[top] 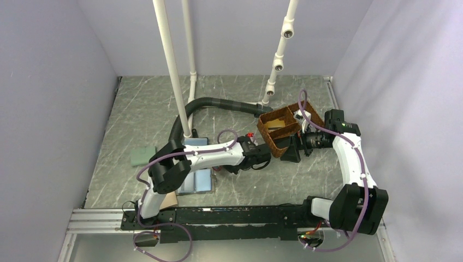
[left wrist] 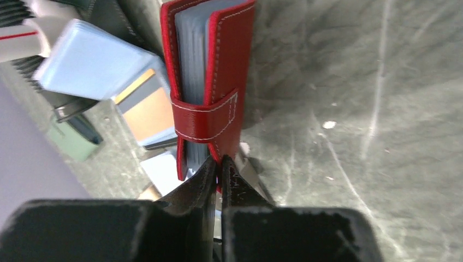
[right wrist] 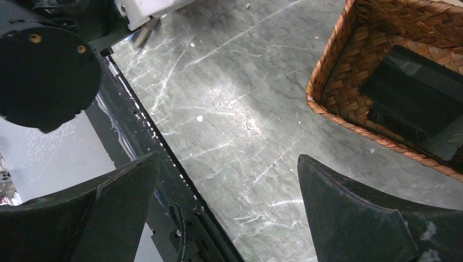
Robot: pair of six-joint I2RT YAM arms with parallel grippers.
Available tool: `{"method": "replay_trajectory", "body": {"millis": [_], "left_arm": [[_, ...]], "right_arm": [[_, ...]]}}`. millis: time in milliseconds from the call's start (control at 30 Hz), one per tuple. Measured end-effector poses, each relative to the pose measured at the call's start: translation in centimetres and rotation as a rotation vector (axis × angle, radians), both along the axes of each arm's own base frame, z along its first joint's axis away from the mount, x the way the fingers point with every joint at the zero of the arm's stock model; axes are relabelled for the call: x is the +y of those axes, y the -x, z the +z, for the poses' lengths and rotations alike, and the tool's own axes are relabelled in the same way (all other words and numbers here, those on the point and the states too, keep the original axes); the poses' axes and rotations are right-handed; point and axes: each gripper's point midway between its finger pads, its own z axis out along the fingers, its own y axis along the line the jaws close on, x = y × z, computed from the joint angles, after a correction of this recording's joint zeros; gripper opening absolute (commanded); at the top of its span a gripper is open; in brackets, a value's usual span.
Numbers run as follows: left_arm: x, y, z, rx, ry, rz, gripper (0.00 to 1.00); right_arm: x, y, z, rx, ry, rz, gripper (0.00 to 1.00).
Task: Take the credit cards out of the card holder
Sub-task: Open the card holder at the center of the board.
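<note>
The left gripper [left wrist: 220, 169] pinches one end of the red card holder [left wrist: 218, 82] (its tab strapped shut), jaws almost together, near the middle of the tabletop [left wrist: 355, 136]. The right gripper [right wrist: 226, 202] hangs wide open and empty beside the wicker basket [right wrist: 333, 71].

no readable text, brand, number or sign anywhere, not even on the red card holder [left wrist: 218, 82]

- Your left arm [top: 213, 155]: reaching toward 3 o'clock; left gripper [left wrist: 219, 164] pinched nearly closed.
- Your right arm [top: 349, 158]: wrist pointing toward 9 o'clock; right gripper [right wrist: 228, 164] spread wide.
</note>
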Motion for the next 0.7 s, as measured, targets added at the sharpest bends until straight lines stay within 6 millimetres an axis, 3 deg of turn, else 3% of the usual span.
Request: {"method": "replay_trajectory", "body": {"millis": [133, 300, 433, 600, 700], "left_arm": [[-1.0, 1.0, -0.6, 0.052, 0.076, -0.013, 0.29], [-2.6, 2.8, -2.3, 0.167, 0.168, -0.027, 0.53], [-4.0, 3.9, -2.2, 0.241, 0.244, -0.041, 0.65], [-6.4, 4.3, 2.4, 0.321, 0.514, -0.091, 0.73], [-6.3, 3.3, 6.0, 0.337, 0.716, -0.088, 0.74]], "right_arm": [[0.0, 0.0, -0.1, 0.007, -0.001, 0.001, 1.0], [0.0, 0.0, -0.1, 0.018, -0.002, 0.006, 1.0], [-0.1, -0.1, -0.1, 0.015, 0.005, 0.014, 1.0], [0.0, 0.1, -0.2, 0.02, 0.018, 0.046, 1.0], [0.7, 0.3, -0.4, 0.023, 0.028, 0.093, 1.0]]}}
